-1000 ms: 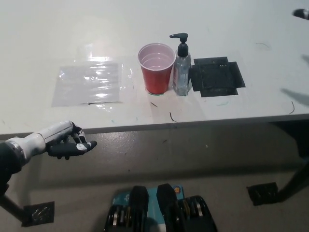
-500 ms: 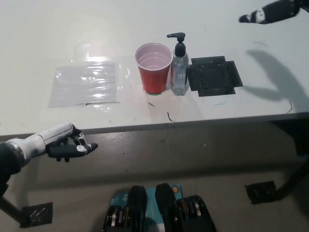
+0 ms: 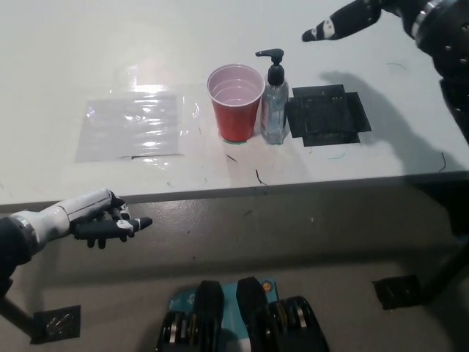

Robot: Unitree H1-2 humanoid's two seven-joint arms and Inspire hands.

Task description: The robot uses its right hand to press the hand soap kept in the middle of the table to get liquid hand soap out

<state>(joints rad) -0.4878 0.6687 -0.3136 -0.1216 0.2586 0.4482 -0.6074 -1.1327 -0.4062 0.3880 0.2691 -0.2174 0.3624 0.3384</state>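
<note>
Nearest: the white left hand (image 3: 99,218) rests below the desk's front edge at lower left, off the desk, holding nothing. Its fingers (image 3: 121,224) lie stretched out roughly together, pointing right. It has no part in the job.

On the desk (image 3: 66,59), going back: a clear plastic sheet (image 3: 130,126) lies flat at left. Mid-desk stands a red cup (image 3: 236,103), upright, and nothing can be seen inside it. Just right of it, touching or nearly so, is the soap bottle (image 3: 275,110): clear body, black pump (image 3: 272,61) on top w/ the nozzle pointing left over the cup's side. Right of the bottle, close by, a flat patch of black tape (image 3: 327,115).

Farthest: the black right hand (image 3: 344,20) hangs in the air at upper right, above and behind the bottle, well apart from the pump. Its fingers (image 3: 316,32) are held out straight toward the left, close together, gripping nothing.

Progress, as I judge it: early, approx. the reach stage. The pump looks fully up and no soap shows at the nozzle or on the desk. Left to do: bring the right hand over the pump top, set it down on the head, push down, and get soap out. The bottle is slim and sits tight by the cup, so an off-centre push could tip it.
</note>
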